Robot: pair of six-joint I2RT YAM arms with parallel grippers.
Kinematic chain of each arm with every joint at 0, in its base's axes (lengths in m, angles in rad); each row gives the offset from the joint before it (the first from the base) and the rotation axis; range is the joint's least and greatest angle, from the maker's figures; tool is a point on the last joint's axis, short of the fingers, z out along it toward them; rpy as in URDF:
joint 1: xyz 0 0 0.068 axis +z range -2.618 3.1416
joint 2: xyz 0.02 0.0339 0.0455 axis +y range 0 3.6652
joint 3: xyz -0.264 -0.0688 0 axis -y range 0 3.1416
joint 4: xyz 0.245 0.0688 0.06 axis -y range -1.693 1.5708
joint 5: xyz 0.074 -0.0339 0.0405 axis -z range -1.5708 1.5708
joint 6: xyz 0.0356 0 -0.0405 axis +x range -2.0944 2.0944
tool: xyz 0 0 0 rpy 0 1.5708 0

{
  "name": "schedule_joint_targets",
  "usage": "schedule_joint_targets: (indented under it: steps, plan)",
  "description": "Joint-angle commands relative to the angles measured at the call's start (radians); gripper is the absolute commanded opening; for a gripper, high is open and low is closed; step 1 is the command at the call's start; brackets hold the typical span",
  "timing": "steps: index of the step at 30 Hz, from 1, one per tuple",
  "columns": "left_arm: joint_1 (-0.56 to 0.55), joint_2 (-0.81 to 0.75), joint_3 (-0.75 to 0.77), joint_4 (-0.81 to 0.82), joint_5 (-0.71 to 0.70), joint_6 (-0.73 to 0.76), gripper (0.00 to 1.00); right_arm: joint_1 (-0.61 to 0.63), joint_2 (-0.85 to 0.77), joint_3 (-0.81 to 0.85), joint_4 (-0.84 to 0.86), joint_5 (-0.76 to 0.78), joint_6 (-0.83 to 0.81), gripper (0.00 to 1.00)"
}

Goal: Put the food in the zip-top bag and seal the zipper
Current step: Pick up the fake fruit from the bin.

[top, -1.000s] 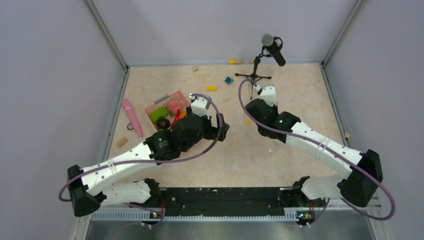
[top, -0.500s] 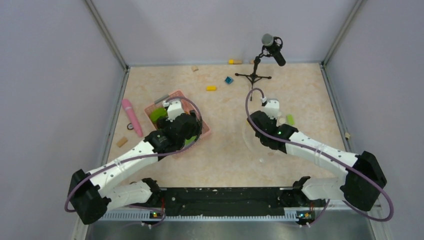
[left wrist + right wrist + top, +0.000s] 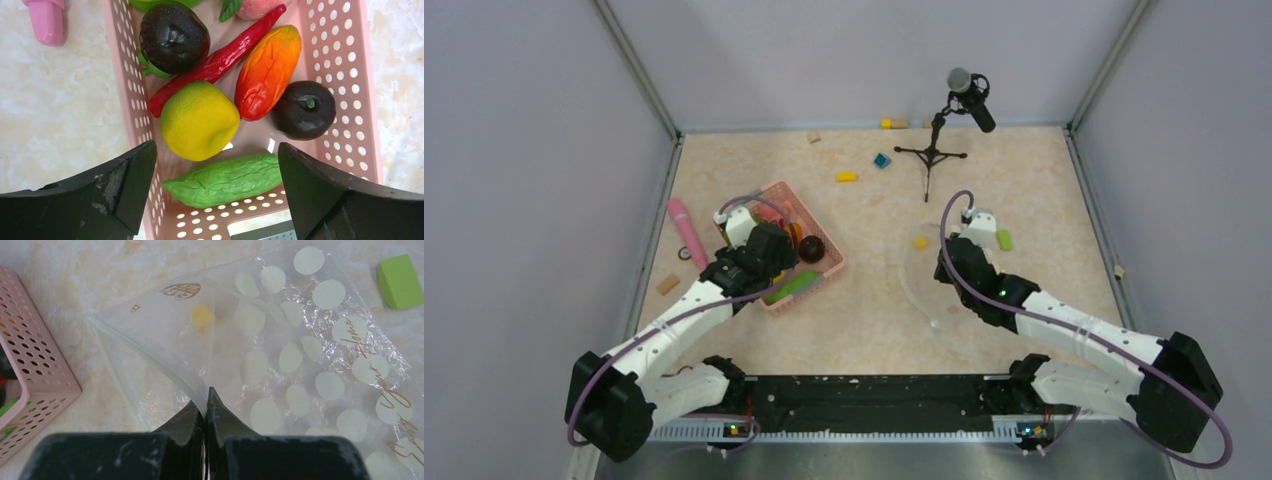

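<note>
A: Change since the earlier frames: the left end effector (image 3: pixel 216 150) has swung from the gap between basket and bag to over the pink basket (image 3: pixel 357 75), at 9 o'clock on the table (image 3: pixel 874 300). The right arm has drawn back toward 5 o'clock.

B: States?

A: Left: fingers spread wide, holding nothing. Below it lie the lemon (image 3: pixel 199 120), cucumber (image 3: pixel 225 180), red chili (image 3: pixel 220 60), an orange-red piece (image 3: pixel 267 70) and two dark round fruits (image 3: pixel 174 35) (image 3: pixel 303 110). All the food seen is in the basket, none bagged. Right end effector (image 3: pixel 206 400): pressed together, pinching the mouth edge of the zip-top bag (image 3: pixel 300 360) near the zipper (image 3: pixel 145 356), at 3 o'clock.

B: Hazards?

A: Likely three. The pinch holds only thin film, so it could slip and the mouth fall shut. The lemon touches the chili and is close to the cucumber, so a descent could catch a neighbour or the basket wall. Round fruit could roll out of the fingers on the way across.

B: Markings?

A: Gold cursive on the bag, apparently "Enjoy Your Home", though partly cut off. The gold oval emblem is too small to read.
</note>
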Motion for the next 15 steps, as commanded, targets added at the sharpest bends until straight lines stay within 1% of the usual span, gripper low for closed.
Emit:
schedule_joint_targets:
  steps: [1,6,10,15]
  plan:
    - [0.031,0.016,-0.021,0.082,0.034,-0.008,0.95,0.000,-0.013,-0.015,0.096,-0.027,0.001,0.00]
    - [0.071,0.077,-0.015,0.104,0.080,-0.005,0.94,-0.001,-0.013,-0.025,0.114,-0.033,0.003,0.00]
    - [0.078,0.121,-0.003,0.083,0.053,-0.023,0.93,0.000,-0.011,-0.029,0.122,-0.028,0.004,0.00]
    - [0.092,0.182,0.006,0.092,0.065,-0.020,0.93,0.000,-0.004,-0.030,0.123,-0.016,0.012,0.00]
